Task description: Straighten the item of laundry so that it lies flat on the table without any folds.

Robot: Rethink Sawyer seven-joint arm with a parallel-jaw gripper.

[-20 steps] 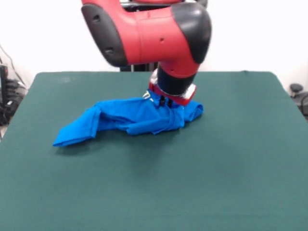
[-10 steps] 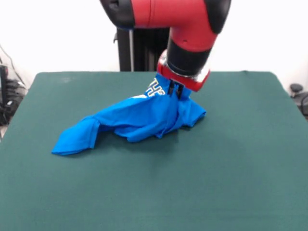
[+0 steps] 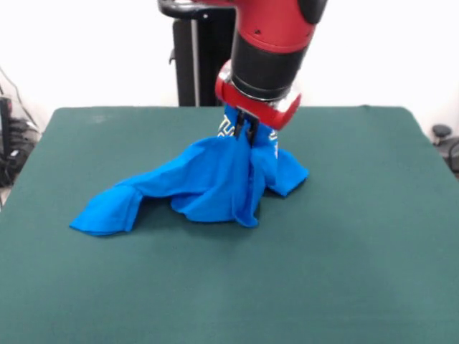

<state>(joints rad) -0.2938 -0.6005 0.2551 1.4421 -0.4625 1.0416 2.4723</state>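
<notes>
The item of laundry (image 3: 208, 183), a bright blue T-shirt with a bit of white lettering showing near its top, is pulled up into a peak in the middle of the dark green table (image 3: 344, 251). My gripper (image 3: 242, 131) is shut on the shirt's top fold and holds it above the table. The cloth hangs down in folds from the pinch. One long crumpled part trails left and rests on the table, and a shorter flap lies on the table at the right. The print is mostly hidden in the folds.
A black stand (image 3: 193, 61) rises behind the table's far edge. Dark cables and gear (image 3: 11, 143) sit off the left edge, and a dark object (image 3: 445, 140) lies off the right edge.
The gripper has risen from the table with the shirt pinched in it, lifting the middle into a peak. The shirt's left end has slid slightly and white lettering has come into view.
</notes>
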